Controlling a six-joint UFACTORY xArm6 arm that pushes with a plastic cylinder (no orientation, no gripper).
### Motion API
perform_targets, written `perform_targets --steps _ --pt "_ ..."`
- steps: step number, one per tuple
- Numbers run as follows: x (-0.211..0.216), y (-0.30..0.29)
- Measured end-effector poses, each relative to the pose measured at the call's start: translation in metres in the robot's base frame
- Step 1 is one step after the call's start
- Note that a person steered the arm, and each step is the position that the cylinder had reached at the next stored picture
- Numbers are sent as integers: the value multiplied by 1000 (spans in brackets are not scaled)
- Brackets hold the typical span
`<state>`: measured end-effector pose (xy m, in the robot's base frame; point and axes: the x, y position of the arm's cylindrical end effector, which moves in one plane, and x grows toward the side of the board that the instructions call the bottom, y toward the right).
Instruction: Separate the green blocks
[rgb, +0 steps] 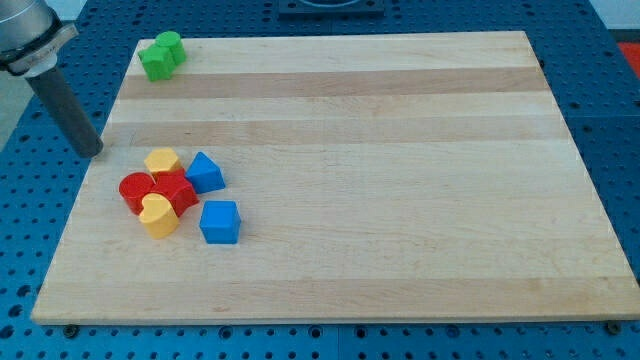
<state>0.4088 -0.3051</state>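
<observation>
Two green blocks touch each other at the board's top left corner: a green star-like block (155, 61) and a green round block (171, 45) just up and right of it. My tip (91, 152) is at the board's left edge, well below the green blocks and up and left of the cluster of red, yellow and blue blocks. The rod leans up toward the view's top left.
A cluster lies at the lower left: a yellow hexagon block (162, 162), a red round block (135, 191), a red block (176, 190), a yellow heart block (158, 216), a blue triangular block (205, 172) and a blue cube (220, 221). The wooden board (400, 180) lies on a blue pegboard table.
</observation>
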Motion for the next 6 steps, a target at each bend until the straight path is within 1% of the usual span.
perform_targets --steps 1,4,5,6 --pt "-12 0" --pt "-203 0" --pt "-210 31" --pt "-175 80"
